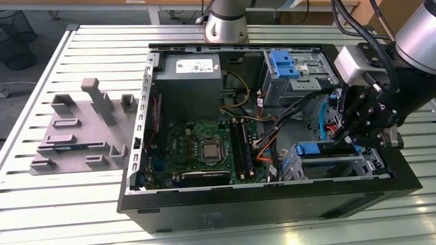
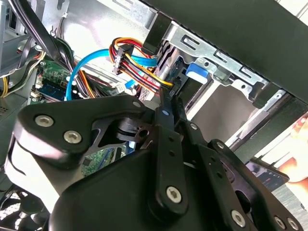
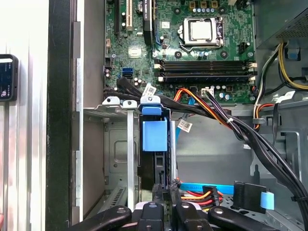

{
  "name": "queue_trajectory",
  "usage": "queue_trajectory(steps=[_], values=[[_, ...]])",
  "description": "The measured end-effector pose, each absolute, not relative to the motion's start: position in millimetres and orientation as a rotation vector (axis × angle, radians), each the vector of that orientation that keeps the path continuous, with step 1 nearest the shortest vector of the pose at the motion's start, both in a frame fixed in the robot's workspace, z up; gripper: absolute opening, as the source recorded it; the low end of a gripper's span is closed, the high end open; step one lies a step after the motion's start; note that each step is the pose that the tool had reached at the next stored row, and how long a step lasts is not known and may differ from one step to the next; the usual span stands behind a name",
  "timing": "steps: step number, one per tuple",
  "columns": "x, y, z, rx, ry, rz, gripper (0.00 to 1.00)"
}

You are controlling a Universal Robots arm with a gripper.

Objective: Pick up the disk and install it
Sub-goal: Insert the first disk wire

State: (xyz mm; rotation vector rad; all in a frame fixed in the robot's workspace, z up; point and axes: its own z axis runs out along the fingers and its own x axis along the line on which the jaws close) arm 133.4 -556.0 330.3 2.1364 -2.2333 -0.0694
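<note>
The disk [image 3: 155, 139] stands on edge in a slot of the metal drive cage [image 3: 118, 159] at the front corner of the open computer case [image 1: 272, 204]. Its blue bracket [image 1: 317, 149] faces up out of the cage. My gripper [image 3: 167, 192] hangs over the cage at the exterior view's right [image 1: 348, 137]. Its fingers [image 2: 168, 108] are pressed together with nothing between them, and the tips sit right at the disk's near edge. In the second wrist view the blue bracket [image 2: 195, 72] shows just beyond the fingertips.
Bundles of black, orange and blue cables [image 1: 293, 122] cross the case beside the cage. The motherboard [image 1: 204, 148] and a grey box with a white sticker [image 1: 187, 76] lie further in. A second bay with a blue latch [image 1: 285, 64] is behind. A grey fixture [image 1: 81, 127] lies on the slatted table.
</note>
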Motion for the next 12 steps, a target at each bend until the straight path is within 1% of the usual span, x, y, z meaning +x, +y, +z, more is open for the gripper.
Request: queue_trajectory(steps=[7,8,12], values=[[133,-556,331,2.137,-2.234,-0.070,0.18],[133,-556,332,2.137,-2.234,-0.070,0.24],[133,-556,340,2.137,-2.234,-0.071,0.24]])
